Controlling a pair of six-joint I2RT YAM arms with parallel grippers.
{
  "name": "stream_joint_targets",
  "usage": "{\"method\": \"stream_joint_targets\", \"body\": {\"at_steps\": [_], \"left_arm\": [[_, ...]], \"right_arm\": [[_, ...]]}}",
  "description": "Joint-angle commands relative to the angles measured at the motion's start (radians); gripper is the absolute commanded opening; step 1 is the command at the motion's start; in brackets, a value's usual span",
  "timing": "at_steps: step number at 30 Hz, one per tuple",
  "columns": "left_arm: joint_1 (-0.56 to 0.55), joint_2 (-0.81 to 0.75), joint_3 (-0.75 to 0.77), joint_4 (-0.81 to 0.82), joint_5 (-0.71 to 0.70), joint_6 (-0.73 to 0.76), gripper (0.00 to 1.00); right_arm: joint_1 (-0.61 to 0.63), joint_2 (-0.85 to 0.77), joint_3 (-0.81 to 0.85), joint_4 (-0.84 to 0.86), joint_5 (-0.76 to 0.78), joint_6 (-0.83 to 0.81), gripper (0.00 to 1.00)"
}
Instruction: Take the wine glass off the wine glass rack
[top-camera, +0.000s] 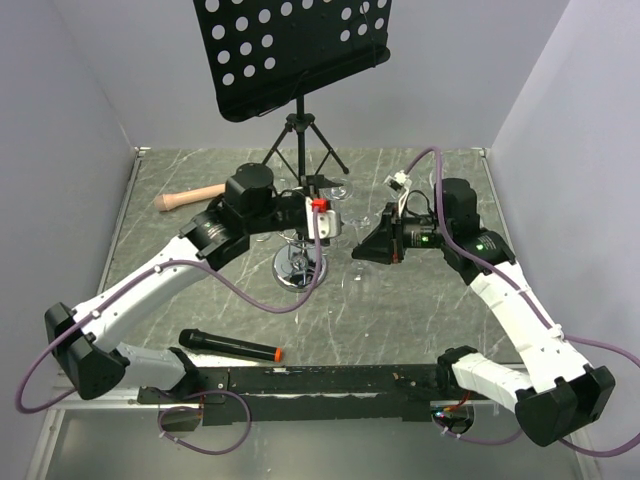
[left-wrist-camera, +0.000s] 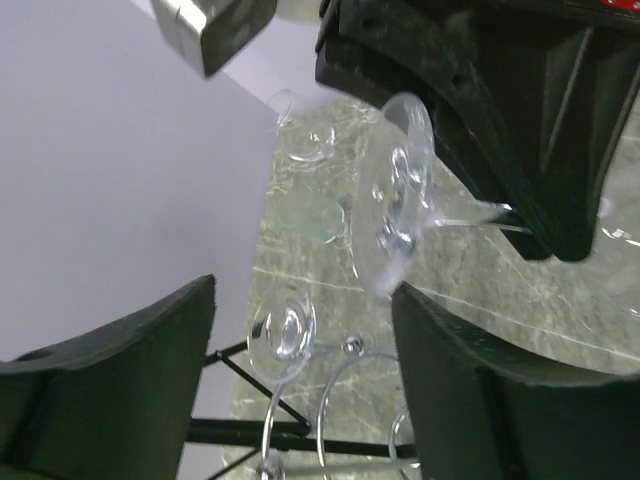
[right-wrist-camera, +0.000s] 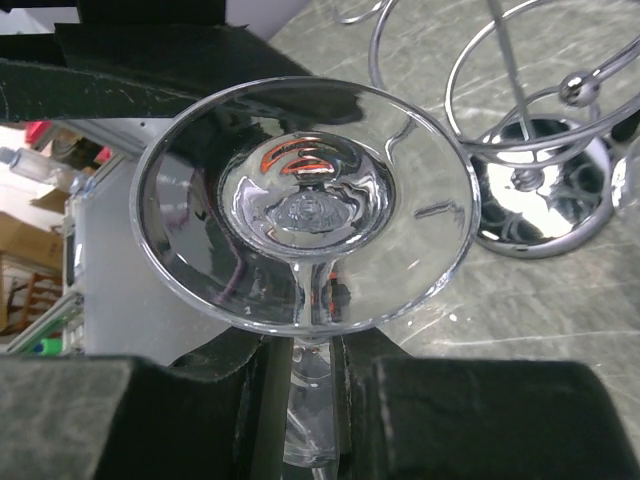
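While the right pincer (right-wrist-camera: 300, 400) pinches the glass (right-wrist-camera: 305, 200) by its stem, just under the foot, the foot faces the wrist camera and the bowl is partly in sight. The glass is carried upside down in the air, beside the rack (right-wrist-camera: 545, 215). As far as the right wrist view shows, it is apart from the wire loops — off the rack, I judge. The left pincer (left-wrist-camera: 300, 300) hangs spread near the rack top, gripping nothing. Another glass (left-wrist-camera: 285, 330) shows near the loops.

Thin clear glass like this is light but brittle and slick. The stem is the sound place to hold: narrow enough for the pads, and it keeps pressure off the bowl. The squeeze should be gentle — a hard pinch could snap the stem, a loose one lets it swivel. A knock against the chrome loops or the table (right-wrist-camera: 560, 330) is the main risk.
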Motion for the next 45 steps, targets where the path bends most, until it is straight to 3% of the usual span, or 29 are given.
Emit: {"method": "stream_joint_targets", "body": {"at_steps": [1,8,18,30,39,45], "left_arm": [[-0.022,0.042,0.063,0.035,0.007,0.072,0.72],[-0.047,0.068,0.069,-0.013,0.047,0.149,0.58],[-0.102,0.108,0.047,-0.067,0.104,0.241,0.52],[-0.155,0.217,0.070,-0.018,0.073,0.214,0.43],[-0.188,0.270,0.081,-0.001,0.102,0.218,0.45],[-0.218,0.323,0.103,0.001,0.098,0.180,0.35]], "right_arm": [[-0.004,-0.005,-0.016,0.080,-0.076,0.045,0.00],[-0.013,-0.015,-0.062,0.126,-0.055,0.103,0.00],[-0.062,-0.022,-0.114,0.142,-0.072,0.177,0.00],[-0.082,-0.100,-0.151,0.024,-0.081,0.118,0.00],[-0.119,-0.114,-0.233,-0.056,-0.217,0.149,0.00],[-0.145,-0.121,-0.284,-0.064,-0.260,0.195,0.00]]}}
